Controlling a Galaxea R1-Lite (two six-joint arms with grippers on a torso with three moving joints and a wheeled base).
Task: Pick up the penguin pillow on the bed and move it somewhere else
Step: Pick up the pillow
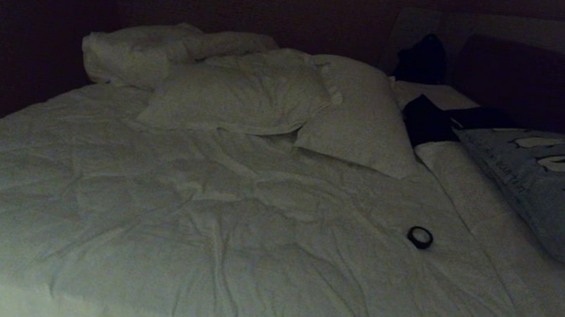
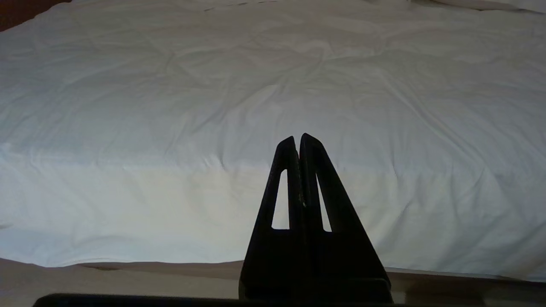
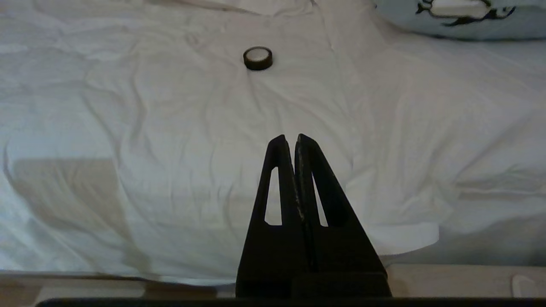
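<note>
Neither arm shows in the head view. In the left wrist view the left gripper [image 2: 297, 138] reaches forward from its wrist, its two dark, tapered fingers [image 2: 313, 170] pressed flat together along their inner edges with a narrow gap at the tips. Each finger has a long slot cut through it near the base. The gripper holds nothing. In the right wrist view the right gripper [image 3: 290, 138] is posed the same way: its fingers [image 3: 277, 162] meet along their length, the tips slightly apart, and nothing sits between them. Both grippers hang in the air without touching any surface.
</note>
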